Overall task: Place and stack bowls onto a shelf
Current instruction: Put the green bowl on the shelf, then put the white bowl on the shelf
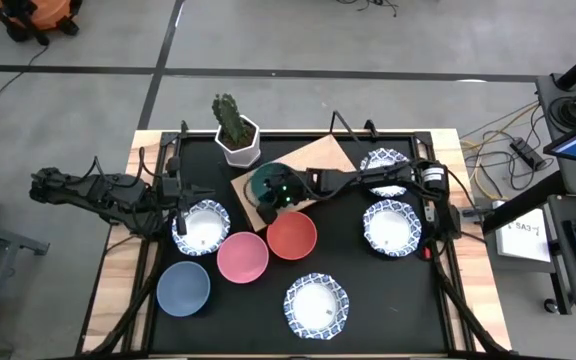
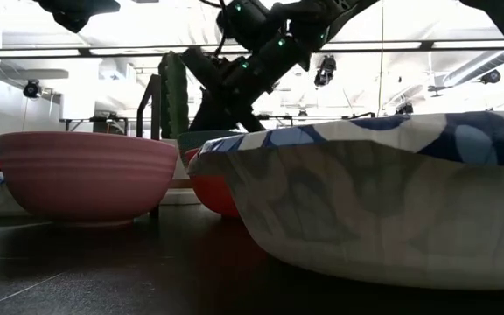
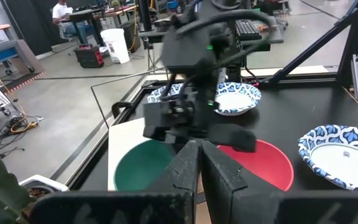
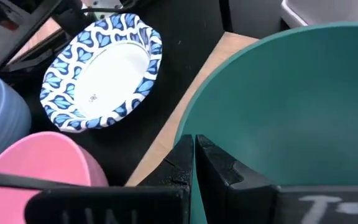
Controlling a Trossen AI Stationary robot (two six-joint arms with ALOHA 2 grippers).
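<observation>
A green bowl (image 1: 265, 184) sits at the near-left corner of the light wooden shelf (image 1: 318, 158). My right gripper (image 4: 194, 158) reaches across from the right and is shut on the bowl's rim. A red bowl (image 1: 291, 236), a pink bowl (image 1: 242, 256) and a blue bowl (image 1: 183, 287) stand on the black table near the shelf. Blue-patterned white bowls rest at the left (image 1: 201, 226), near (image 1: 316, 306) and right (image 1: 392, 228), with one at the far right (image 1: 384, 165). My left gripper (image 3: 199, 168) is shut and hovers by the left patterned bowl, touching nothing that shows. My right gripper pinches the green bowl's rim (image 4: 188, 134), one finger (image 4: 229, 171) inside the bowl and the other (image 4: 176, 165) outside its wall. The fingers come from above, slanting down. The bowl stays upright over the shelf's corner; whether its base rests there I cannot tell.
A white hexagonal cactus pot (image 1: 237, 135) stands just left of the shelf's far end. The black table (image 1: 398, 300) has bare room at its near right. In the low view the near patterned bowl (image 2: 383, 201) fills the foreground beside the pink bowl (image 2: 86, 175).
</observation>
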